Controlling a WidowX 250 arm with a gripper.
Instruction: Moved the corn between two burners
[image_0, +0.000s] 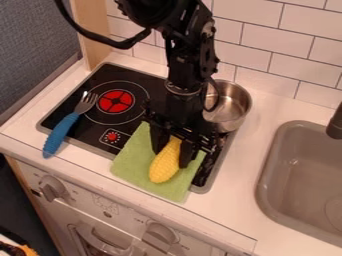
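Observation:
The black gripper (173, 149) hangs over the front right part of the black stove top (100, 113), at the upper end of the yellow corn (165, 162). I cannot tell whether it holds the corn. The corn lies lengthwise over a green cloth (135, 159), its lower end toward the counter's front edge. The cloth covers the stove's front right part and its front rim. A burner (115, 101) with a red centre shows on the left. The arm and gripper hide much of the stove's right side.
A blue-handled fork (61, 131) lies across the stove's front edge, at its left end. Behind the gripper, to its right, a metal pot (232, 106) stands at the stove's back right. A grey sink (298, 170) is at the right, with a dark faucet (336, 124) beside it. Tiled wall rises behind.

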